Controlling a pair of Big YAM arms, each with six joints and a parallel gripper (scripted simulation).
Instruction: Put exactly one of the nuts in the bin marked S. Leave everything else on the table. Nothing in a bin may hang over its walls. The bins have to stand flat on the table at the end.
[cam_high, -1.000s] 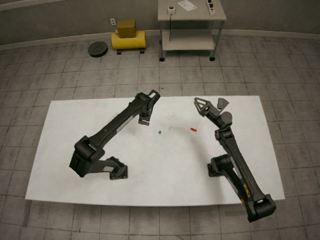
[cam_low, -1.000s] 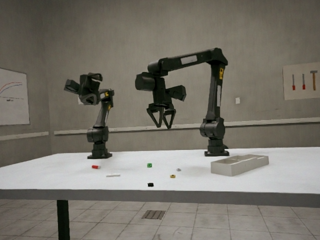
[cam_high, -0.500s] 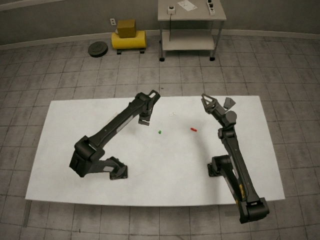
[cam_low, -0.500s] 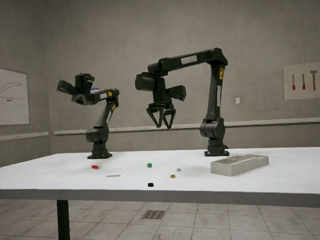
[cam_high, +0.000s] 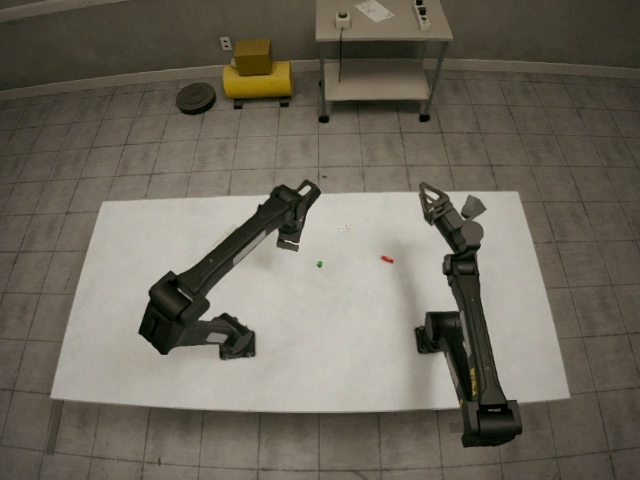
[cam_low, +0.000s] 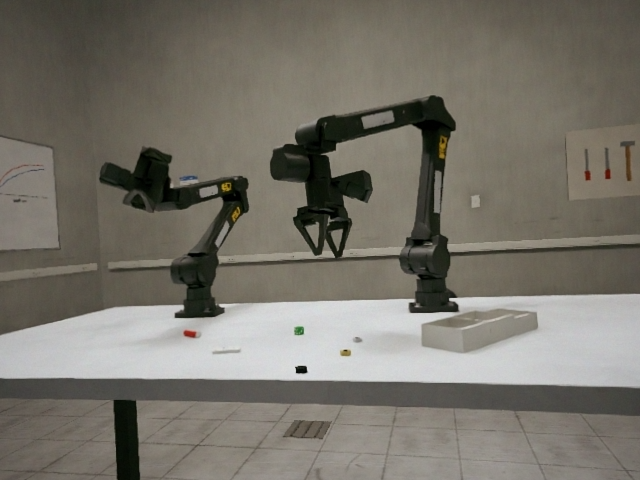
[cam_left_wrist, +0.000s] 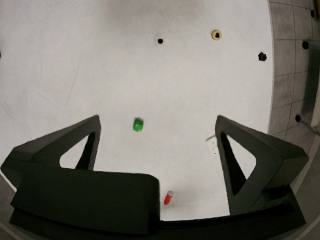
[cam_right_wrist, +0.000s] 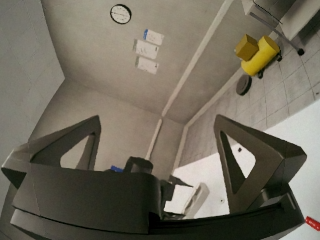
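Two arms hang above counter (cam_high: 361, 356) (cam_low: 155, 361) (cam_left_wrist: 115, 80)
Both arms' fingers spread fully, holding nothing; green block (cam_high: 320, 264) (cam_low: 298, 330) (cam_left_wrist: 138, 125) lies below.

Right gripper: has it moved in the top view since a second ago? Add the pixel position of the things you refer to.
Yes: the right gripper (cam_high: 424, 200) (cam_low: 138, 200) (cam_right_wrist: 157, 121) has shifted toward the picture's right, farther from the red cylinder (cam_high: 387, 259) (cam_low: 190, 333) (cam_left_wrist: 168, 199) (cam_right_wrist: 313, 223).
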